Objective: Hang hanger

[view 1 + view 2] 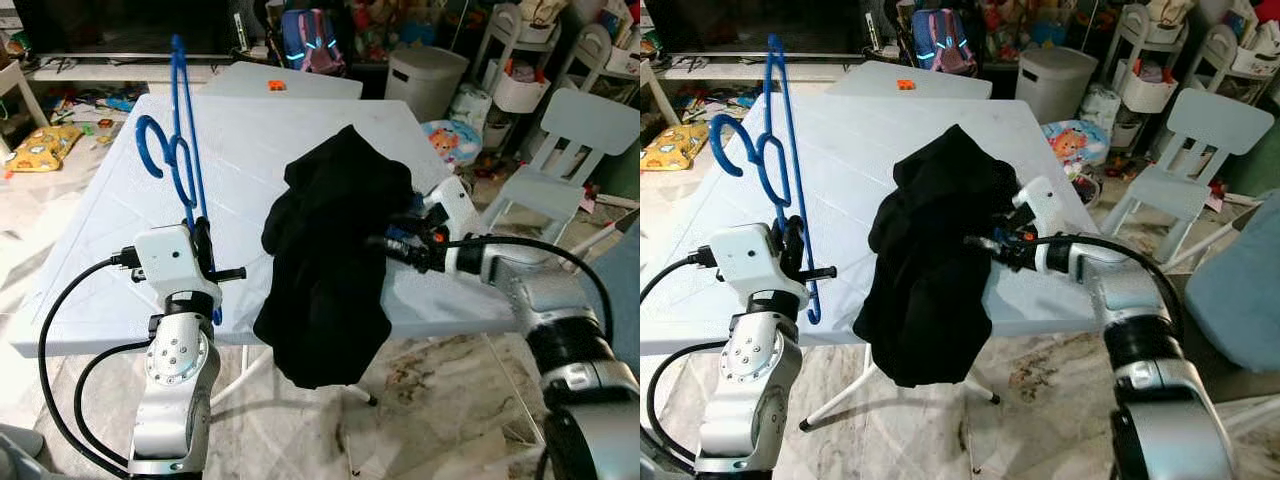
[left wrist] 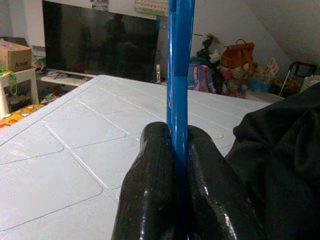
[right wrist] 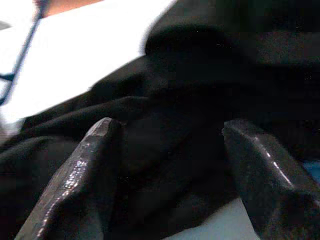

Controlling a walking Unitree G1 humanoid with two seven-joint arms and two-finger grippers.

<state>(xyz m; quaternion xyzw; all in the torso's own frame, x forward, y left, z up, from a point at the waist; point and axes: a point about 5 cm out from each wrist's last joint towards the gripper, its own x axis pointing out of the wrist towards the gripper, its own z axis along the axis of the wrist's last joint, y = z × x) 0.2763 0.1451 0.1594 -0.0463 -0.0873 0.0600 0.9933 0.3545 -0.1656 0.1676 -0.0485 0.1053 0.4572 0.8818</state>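
White folding table (image 1: 120, 300) in a cluttered playroom: hanger held ready, garment being reached for

At the table's near edge the blue hanger (image 1: 180, 150) is held upright by the left gripper (image 2: 177, 155), whose fingers are clamped together on its lower bar, hook uppermost. A black garment (image 1: 330, 270) is draped over the near edge toward the right corner, partly hanging off. The right gripper (image 3: 172, 165) is pushed against the cloth with fingers apart, nothing yet pinched. The step in hand is judged to be seizing the garment; next, closing on a fold and bringing it toward the hanger would be required
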